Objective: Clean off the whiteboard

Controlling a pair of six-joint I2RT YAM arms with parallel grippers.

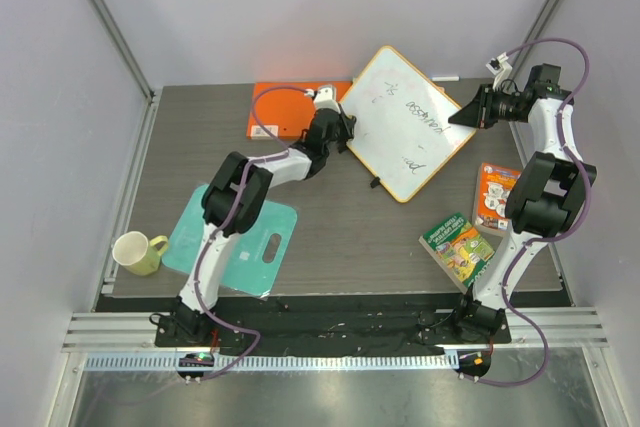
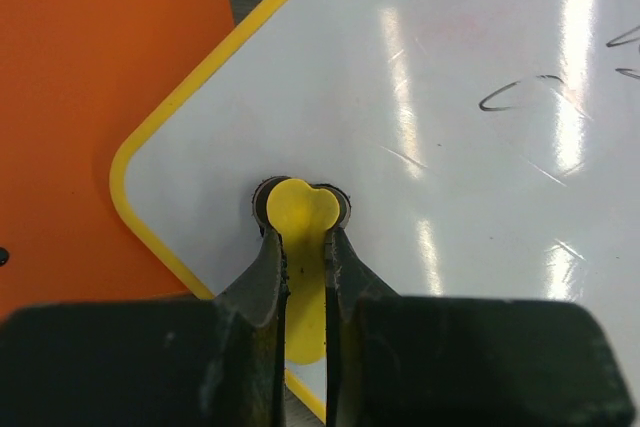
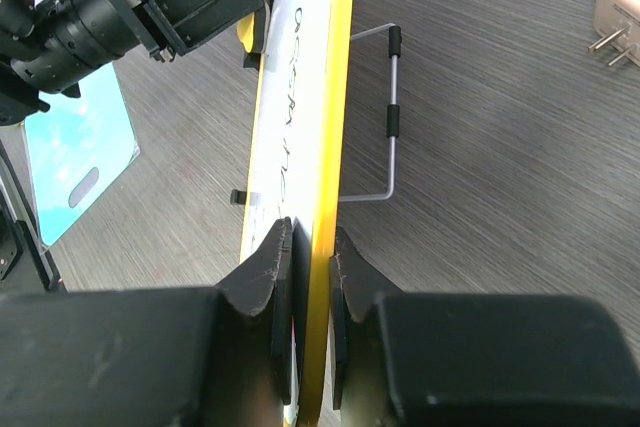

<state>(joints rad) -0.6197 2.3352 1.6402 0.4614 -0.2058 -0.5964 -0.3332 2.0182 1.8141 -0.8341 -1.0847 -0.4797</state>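
My right gripper (image 3: 310, 247) pinches the right rim of the whiteboard (image 1: 405, 122), far-centre on the table (image 1: 350, 247), to steady it — while my left gripper (image 2: 300, 247), clamped on a small yellow eraser (image 2: 300, 209), presses its left corner.

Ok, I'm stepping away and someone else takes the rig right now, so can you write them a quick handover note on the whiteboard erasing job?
Left end effector: shut on a small yellow tab, with the tab's tip against the whiteboard near one corner.
Right end effector: shut on the whiteboard's yellow rim at the opposite side.
Whiteboard: far middle of the table, turned diagonally, next to the orange folder.
Done: board gripped, tab in contact.
Left: the dark handwriting is still on the board and needs wiping.
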